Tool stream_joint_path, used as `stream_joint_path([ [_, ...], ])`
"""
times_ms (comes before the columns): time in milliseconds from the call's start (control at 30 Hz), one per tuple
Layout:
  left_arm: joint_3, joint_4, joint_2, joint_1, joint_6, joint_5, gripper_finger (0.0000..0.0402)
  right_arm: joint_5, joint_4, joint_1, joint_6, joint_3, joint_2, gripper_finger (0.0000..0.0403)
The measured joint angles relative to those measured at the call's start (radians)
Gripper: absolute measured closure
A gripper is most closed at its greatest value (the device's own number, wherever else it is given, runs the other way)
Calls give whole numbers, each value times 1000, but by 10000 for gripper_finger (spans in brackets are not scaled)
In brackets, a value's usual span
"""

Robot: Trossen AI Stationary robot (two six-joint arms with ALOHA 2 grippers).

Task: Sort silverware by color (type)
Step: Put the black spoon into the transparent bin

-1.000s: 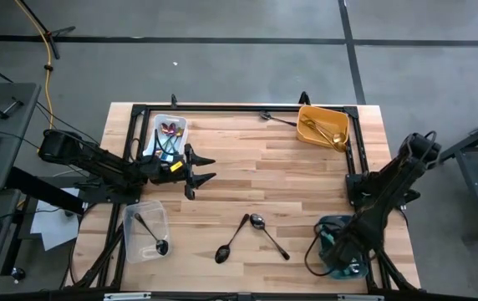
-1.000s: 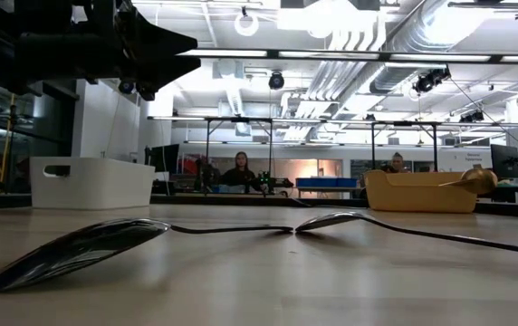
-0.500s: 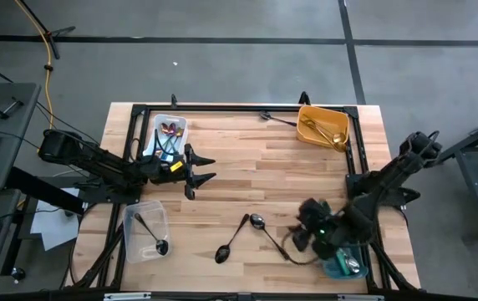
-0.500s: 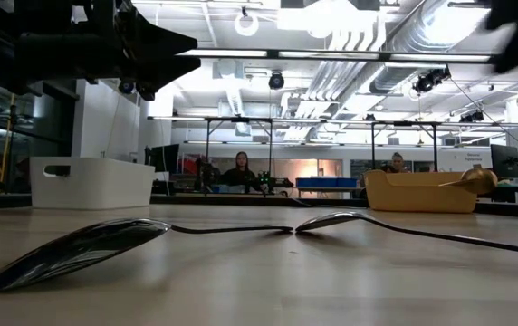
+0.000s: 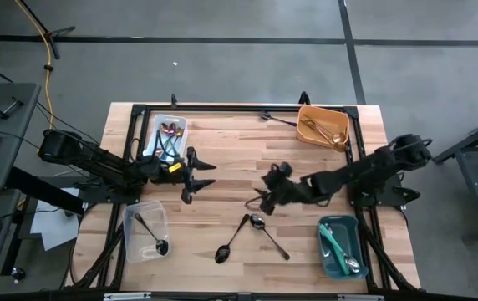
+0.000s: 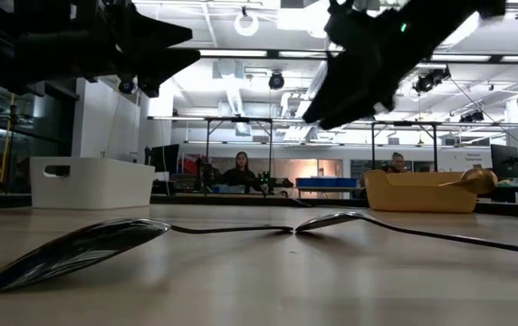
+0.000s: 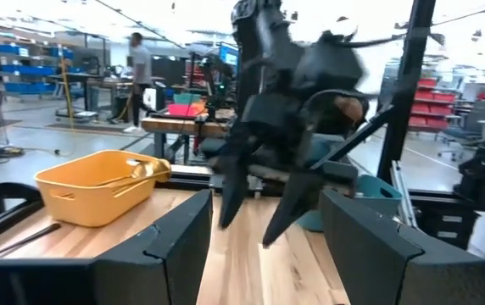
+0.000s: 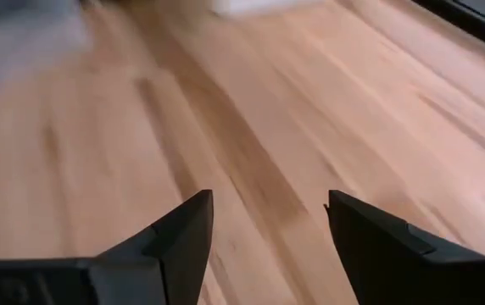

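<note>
Swung from the teal bin (image 5: 340, 246) to mid-table since a second ago: right gripper (image 5: 261, 194), fingers spread, empty, just above two black spoons (image 5: 251, 232) lying loose near the front edge. Left gripper (image 5: 201, 176) parked beside the clear bin (image 5: 170, 132), fingers apart. Low view: spoons (image 6: 187, 234) flat, left bowl foremost. Right wrist: bare wood between parted fingers (image 8: 179, 233).

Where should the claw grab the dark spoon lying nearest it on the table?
Probably the black spoon is best gripped mid-handle, coming straight down with the fingers across the thin shaft. It lies flat, and its bowl touches the other spoon's handle tip. The right claw hovers open just above.
</note>
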Motion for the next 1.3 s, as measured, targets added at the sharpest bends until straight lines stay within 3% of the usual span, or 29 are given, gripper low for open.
stream_joint_path([
  [233, 0, -4, 0, 0, 1, 19, 190, -163, 898, -100, -268, -335, 0, 176],
  [367, 3, -2, 0, 0, 26, 12, 190, -244, 1110, -129, -393, -372, 0, 176],
  [533, 26, -1, 0, 0, 44, 10, 190, -253, 1095, -145, -492, -331, -1, 176],
  [1300, 28, -38, 0, 0, 27, 7, 190, -254, 1016, -149, -490, -318, 0, 176],
])
